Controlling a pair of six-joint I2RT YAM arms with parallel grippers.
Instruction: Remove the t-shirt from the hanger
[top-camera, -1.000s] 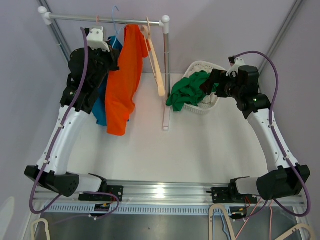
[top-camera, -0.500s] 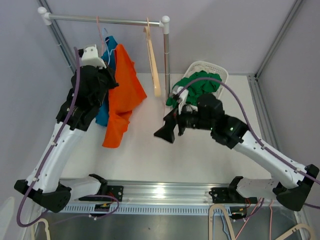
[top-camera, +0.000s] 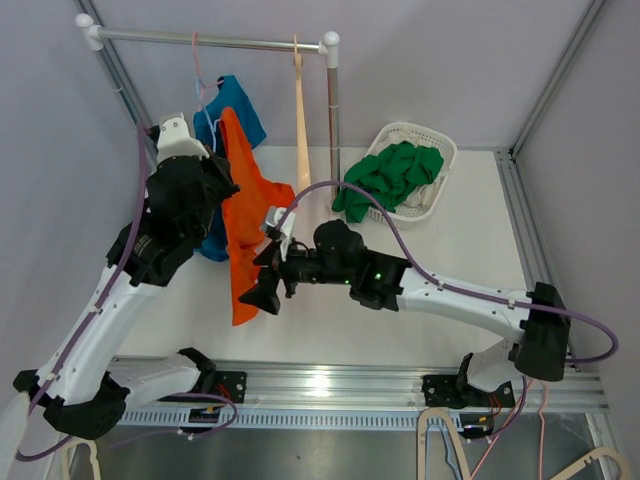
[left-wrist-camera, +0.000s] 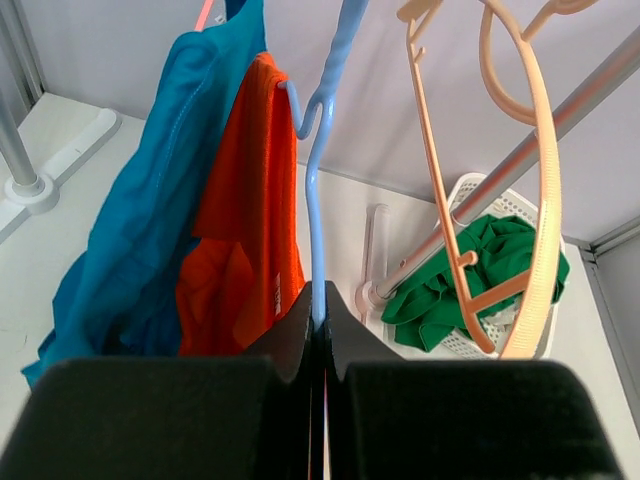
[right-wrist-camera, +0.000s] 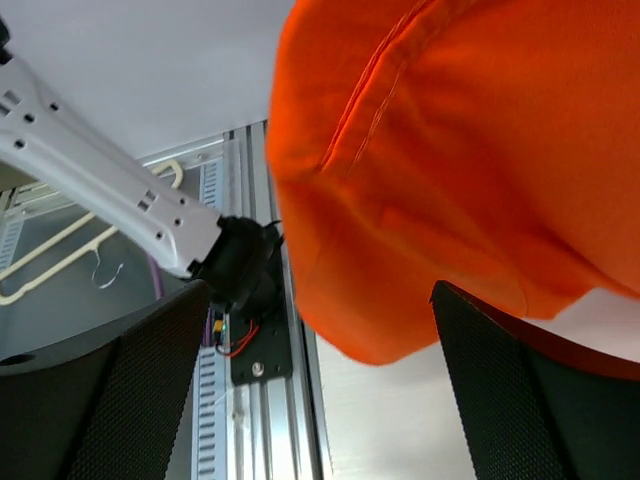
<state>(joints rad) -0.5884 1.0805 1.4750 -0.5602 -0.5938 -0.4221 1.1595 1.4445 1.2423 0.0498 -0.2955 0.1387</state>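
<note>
The orange t-shirt (top-camera: 247, 215) hangs on a light blue hanger (left-wrist-camera: 322, 190). My left gripper (top-camera: 213, 178) is shut on that hanger's stem, as the left wrist view (left-wrist-camera: 320, 305) shows, and holds it in front of the rack. The shirt (left-wrist-camera: 250, 200) drapes left of the stem. My right gripper (top-camera: 264, 292) is open at the shirt's lower hem. In the right wrist view the orange cloth (right-wrist-camera: 450, 150) hangs between and above the spread fingers (right-wrist-camera: 110, 390), not pinched.
A blue t-shirt (top-camera: 235, 105) hangs on a pink hanger on the rack rail (top-camera: 240, 42). A peach hanger (top-camera: 300, 120) hangs beside the rack post (top-camera: 332, 110). A white basket (top-camera: 443, 152) with green clothes (top-camera: 385, 180) stands at the back right.
My right arm swung from the basket across to the left and now sits at the orange shirt's hem. My left arm lowered the hanger with the shirt and drew it toward the front.
</note>
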